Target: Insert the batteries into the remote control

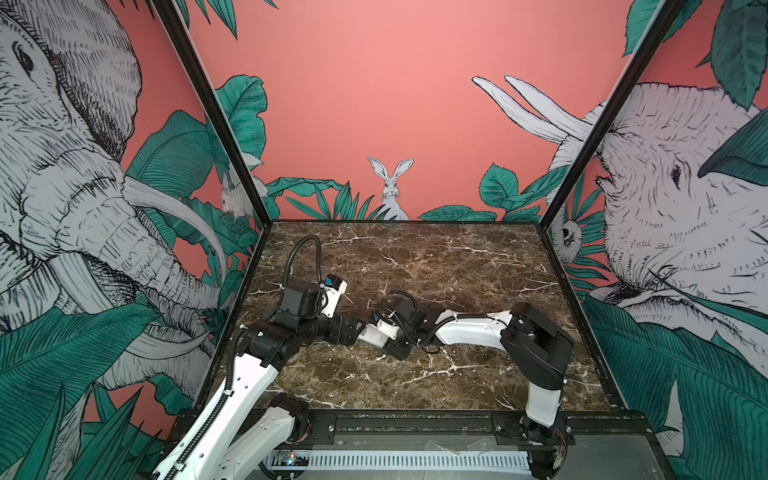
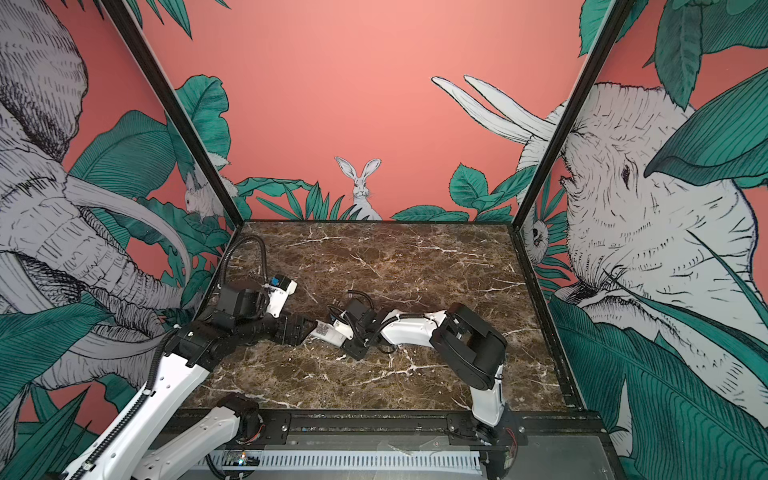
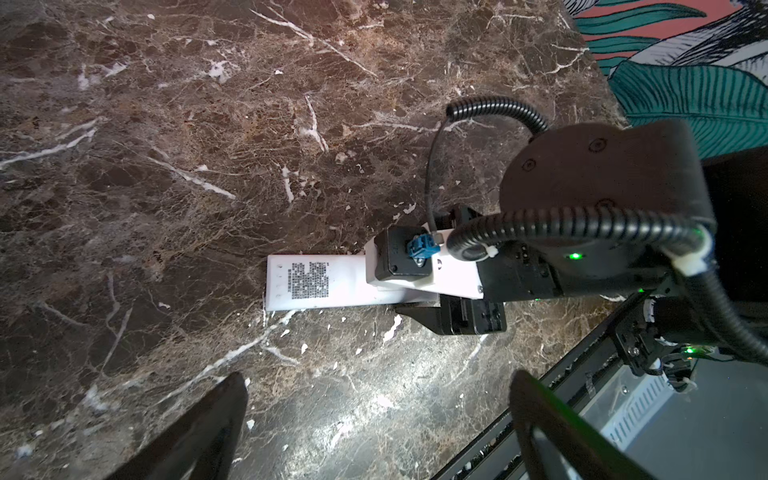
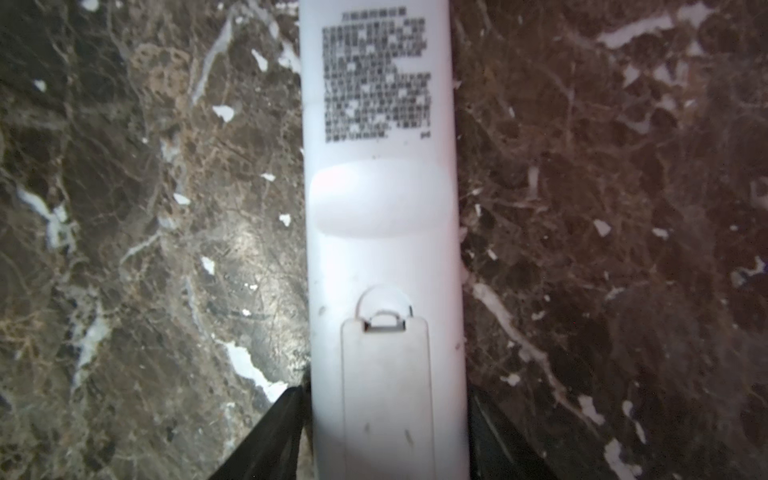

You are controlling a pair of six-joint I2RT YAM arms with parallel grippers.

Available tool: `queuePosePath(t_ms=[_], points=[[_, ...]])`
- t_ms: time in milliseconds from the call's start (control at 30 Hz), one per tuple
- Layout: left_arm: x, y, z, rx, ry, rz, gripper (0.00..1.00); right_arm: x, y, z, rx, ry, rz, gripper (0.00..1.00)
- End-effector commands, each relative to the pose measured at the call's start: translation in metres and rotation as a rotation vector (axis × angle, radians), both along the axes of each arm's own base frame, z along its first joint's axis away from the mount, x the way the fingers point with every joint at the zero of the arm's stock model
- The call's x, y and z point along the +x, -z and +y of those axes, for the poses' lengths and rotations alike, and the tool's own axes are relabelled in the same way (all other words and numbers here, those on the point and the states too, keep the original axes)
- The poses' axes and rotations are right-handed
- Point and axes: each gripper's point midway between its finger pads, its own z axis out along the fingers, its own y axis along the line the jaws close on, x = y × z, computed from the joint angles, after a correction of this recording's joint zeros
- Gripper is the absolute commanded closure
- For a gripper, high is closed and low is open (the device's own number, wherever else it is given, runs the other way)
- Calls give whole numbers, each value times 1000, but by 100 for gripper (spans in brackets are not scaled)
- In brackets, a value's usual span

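Brown, white-veined marble forms the bench [image 1: 436,257], enclosed by jungle-mural walls [image 1: 395,104]; the remote control [image 4: 382,249] lies flat near its middle, plain back upward, so that the battery cover [image 4: 386,428] faces the arms; the cover appears seated with its latch [image 4: 384,322] closed, hence the compartment is judged unopened and loading not yet begun; no batteries can be seen in any view; the right gripper [image 4: 384,390] straddles the cover end, one of its fingers [image 4: 274,419] to each long side, a placement suited to pinning the slim body against sliding; whether they press the sides or merely flank them cannot be told; the left gripper [image 3: 378,376] hangs near the printed label [image 3: 309,280] at the opposite end, fingers [image 3: 208,424] spread wide and empty, presumably kept free to work the latch while its partner steadies the casing.
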Motion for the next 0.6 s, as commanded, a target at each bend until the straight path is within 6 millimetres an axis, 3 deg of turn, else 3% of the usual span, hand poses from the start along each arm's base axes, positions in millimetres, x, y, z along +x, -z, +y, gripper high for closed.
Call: queuePosePath(t_ms=[0, 300, 367, 567], points=[[-1, 0, 3, 5, -1, -18, 1, -3, 7, 8, -2, -4, 30, 42], [-1, 0, 3, 6, -5, -21, 1, 1, 9, 15, -7, 12, 44, 52], [-1, -1, 4, 5, -6, -23, 1, 2, 3, 18, 15, 18, 40, 58], [5, -13, -3, -61, -18, -65, 0, 5, -30, 25, 149, 34, 37, 61]])
